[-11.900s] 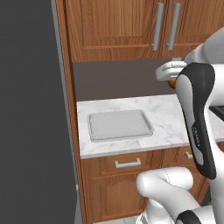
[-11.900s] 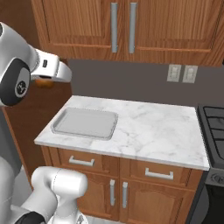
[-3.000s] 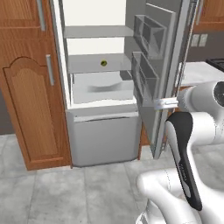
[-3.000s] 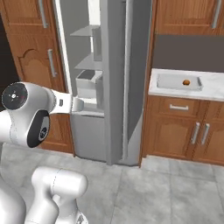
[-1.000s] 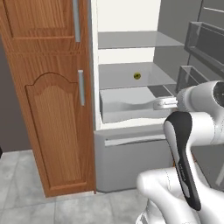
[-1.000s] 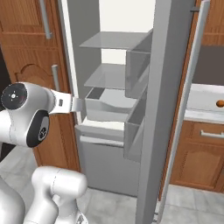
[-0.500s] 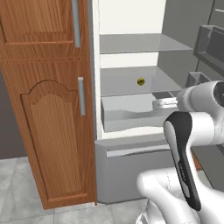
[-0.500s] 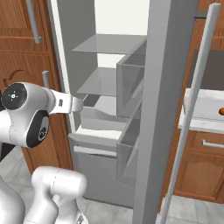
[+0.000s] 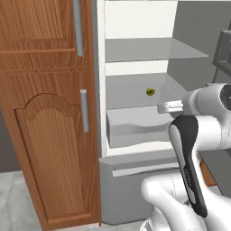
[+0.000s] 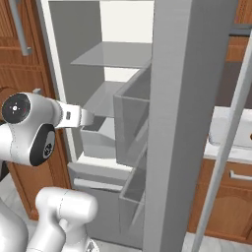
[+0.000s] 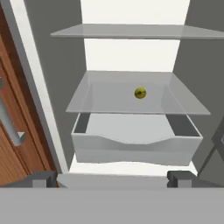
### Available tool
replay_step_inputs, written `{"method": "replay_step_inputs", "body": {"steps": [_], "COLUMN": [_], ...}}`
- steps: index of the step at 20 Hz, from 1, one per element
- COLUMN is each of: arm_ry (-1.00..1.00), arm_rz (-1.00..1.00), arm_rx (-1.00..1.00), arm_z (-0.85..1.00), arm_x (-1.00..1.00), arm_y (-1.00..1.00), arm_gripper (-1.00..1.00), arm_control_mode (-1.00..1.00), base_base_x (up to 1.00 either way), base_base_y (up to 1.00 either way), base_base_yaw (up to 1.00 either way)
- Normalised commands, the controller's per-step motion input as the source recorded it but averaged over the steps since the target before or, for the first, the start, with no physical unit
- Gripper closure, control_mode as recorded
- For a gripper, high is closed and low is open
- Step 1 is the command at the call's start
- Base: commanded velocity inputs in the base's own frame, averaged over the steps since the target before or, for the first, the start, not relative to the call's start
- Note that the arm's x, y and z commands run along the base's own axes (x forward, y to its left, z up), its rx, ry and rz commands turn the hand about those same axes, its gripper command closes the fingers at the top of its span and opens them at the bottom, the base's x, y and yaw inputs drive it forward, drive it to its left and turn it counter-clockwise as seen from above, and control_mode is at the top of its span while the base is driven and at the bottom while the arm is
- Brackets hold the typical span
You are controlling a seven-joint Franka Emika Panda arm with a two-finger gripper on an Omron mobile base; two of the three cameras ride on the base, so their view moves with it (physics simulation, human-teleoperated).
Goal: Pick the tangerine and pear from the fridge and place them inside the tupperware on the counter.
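The fridge [image 9: 135,67] stands open in front of me. The pear [image 9: 150,92] is a small yellow-green fruit lying alone on the grey middle shelf, and it shows in the hand view as the pear [image 11: 140,92], straight ahead and above the drawer. My gripper [image 9: 163,107] is open and empty, just outside the fridge at drawer height, short of the pear; it also shows as the gripper [image 10: 88,118] and the gripper [image 11: 113,179]. The counter [image 10: 231,153] peeks in at the right behind the door, with a pale tray-like shape on it, perhaps the tupperware [image 10: 230,135]. The tangerine just shows at the right edge, on that tray.
A grey drawer [image 11: 135,142] stands pulled out under the pear's shelf. An upper shelf [image 11: 140,31] sits above it. The open fridge door [image 10: 182,123] with its bins looms close on my right. Tall wooden cabinets [image 9: 49,113] with metal handles flank the fridge on the left.
The whole picture has shifted: the base has driven closer to the fridge, so its inside looms larger. The pear lies where it was. The gripper stays open.
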Motion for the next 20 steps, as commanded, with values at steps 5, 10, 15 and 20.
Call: {"method": "replay_step_inputs", "body": {"steps": [5,10,15,20], "arm_ry": [0.00,0.00,0.00,0.00], "arm_rz": [0.00,0.00,-0.05,-0.03], "arm_rx": [0.00,0.00,0.00,0.00], "arm_z": [0.00,0.00,-0.32,-0.25], "arm_x": [0.00,0.00,0.07,0.32], "arm_y": [0.00,0.00,-0.31,-0.29], "arm_gripper": [-1.00,-1.00,-1.00,-1.00], "arm_control_mode": [1.00,1.00,-1.00,-1.00], "base_base_x": [0.34,0.10,0.01,0.00], "base_base_y": [-0.26,-0.34,-0.07,0.00], "base_base_yaw": [-0.03,-0.06,-0.01,0.00]}}
